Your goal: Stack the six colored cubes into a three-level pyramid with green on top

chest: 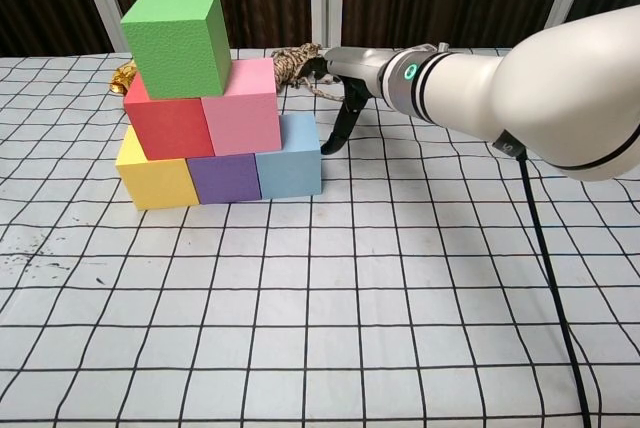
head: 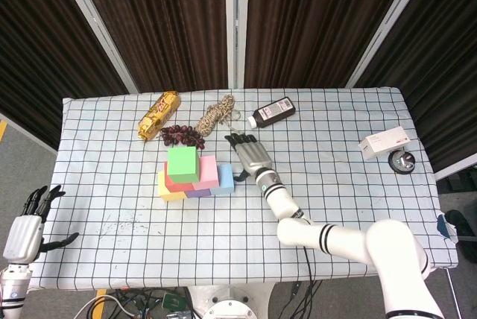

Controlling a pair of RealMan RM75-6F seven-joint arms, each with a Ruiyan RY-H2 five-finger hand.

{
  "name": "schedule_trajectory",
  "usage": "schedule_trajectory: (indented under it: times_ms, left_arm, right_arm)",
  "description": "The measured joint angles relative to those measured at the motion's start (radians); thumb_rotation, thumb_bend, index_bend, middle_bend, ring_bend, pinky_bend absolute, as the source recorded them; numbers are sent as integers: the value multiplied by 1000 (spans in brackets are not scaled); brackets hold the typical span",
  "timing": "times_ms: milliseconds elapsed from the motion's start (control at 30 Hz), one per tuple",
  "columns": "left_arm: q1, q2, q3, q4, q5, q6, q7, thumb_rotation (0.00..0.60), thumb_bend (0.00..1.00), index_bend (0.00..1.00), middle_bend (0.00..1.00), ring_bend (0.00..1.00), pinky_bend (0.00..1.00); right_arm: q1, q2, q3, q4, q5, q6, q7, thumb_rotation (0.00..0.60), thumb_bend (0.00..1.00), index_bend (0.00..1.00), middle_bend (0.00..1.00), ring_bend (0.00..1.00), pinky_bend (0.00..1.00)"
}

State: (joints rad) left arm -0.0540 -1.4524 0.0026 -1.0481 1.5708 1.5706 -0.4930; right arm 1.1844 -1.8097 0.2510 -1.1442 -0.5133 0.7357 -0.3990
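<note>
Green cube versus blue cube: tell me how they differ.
The green cube sits on top of the pyramid; the blue cube rests on the table in the bottom row. The green cube sits twisted relative to the cubes beneath it; the blue cube lines up with its row. The blue cube lies nearest the right hand. Both have the same shape.

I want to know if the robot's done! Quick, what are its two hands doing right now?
Left hand: open, holding nothing, raised above the table's left edge.
Right hand: open, holding nothing, just right of the blue cube.
</note>
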Motion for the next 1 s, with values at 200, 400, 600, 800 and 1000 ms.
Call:
schedule_trajectory:
  times_ms: [200,400,600,800,1000]
  left_arm:
    - [0,1,0,-1,-4,-5,0,600,0,56,183,0,45]
    - [0,1,0,-3,-5,-9,4,600,0,56,183,0,46]
    - [-1,2,0,-4,-4,-9,5,600,0,56,184,0,45]
    - [0,2,0,-4,-4,-9,4,600,0,56,184,0,46]
    - [0,1,0,-3,-4,-9,3,600,0,56,183,0,46]
  right_arm:
    - [-1,-9,9,8,-2,-6,-6,600,95,0,8,0,0]
    - [-3,-16,16,15,-3,-11,-10,600,95,0,8,0,0]
    - [-7,-18,22,13,-7,-14,-9,600,94,0,8,0,0]
    - [-12,-17,25,10,-11,-15,-11,600,94,0,8,0,0]
    - [-14,-17,32,8,-14,-16,-8,600,94,0,8,0,0]
